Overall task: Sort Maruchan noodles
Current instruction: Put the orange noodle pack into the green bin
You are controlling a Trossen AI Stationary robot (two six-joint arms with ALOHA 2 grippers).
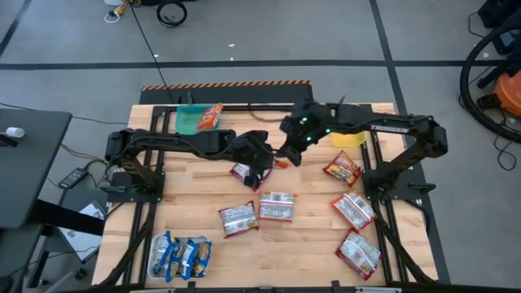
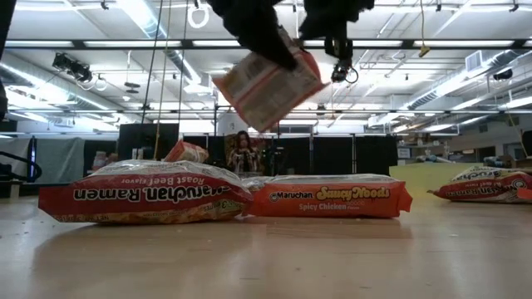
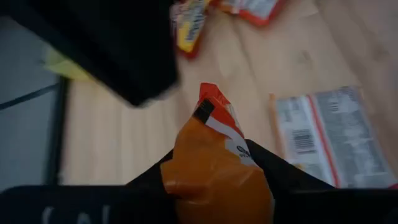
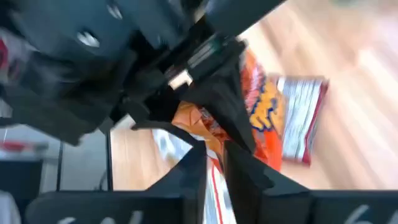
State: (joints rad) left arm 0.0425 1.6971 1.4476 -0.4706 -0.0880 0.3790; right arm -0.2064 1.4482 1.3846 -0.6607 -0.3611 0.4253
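step: handover mid-air of one orange packet (image 3: pixel 214 168), centre of the high view, above the table (image 1: pixel 203 187). My read: packet is passing between arms on its way to a sorting spot.
left gripper (image 1: pixel 264 163): centre of high view, fingers pinched onto the orange packet; in left wrist view the packet sits right btwn its dark fingers, one end sticking out past the tips.
right gripper (image 1: pixel 293 150): just right of the left one, touching or nearly so. In right wrist view its fingers flank the same packet edge; can't tell if it's gripping or has let go.
packet axis: in low view it hangs tilted, long axis slanting, lower end toward frame left, upper end by the grippers. Which face is up: can't tell.
other packets: red-and-white ones (image 1: pixel 277 207) lie flat at centre and right of high view; blue-and-yellow ones (image 1: pixel 183 256) lower left; one orange packet in the teal tray (image 1: pixel 189 120), upper left.
next move needs: prob. right fingers fully clear before left arm pulls away, else packet tears or drops. Then carry toward teal tray w/ the other orange one, I'd guess.
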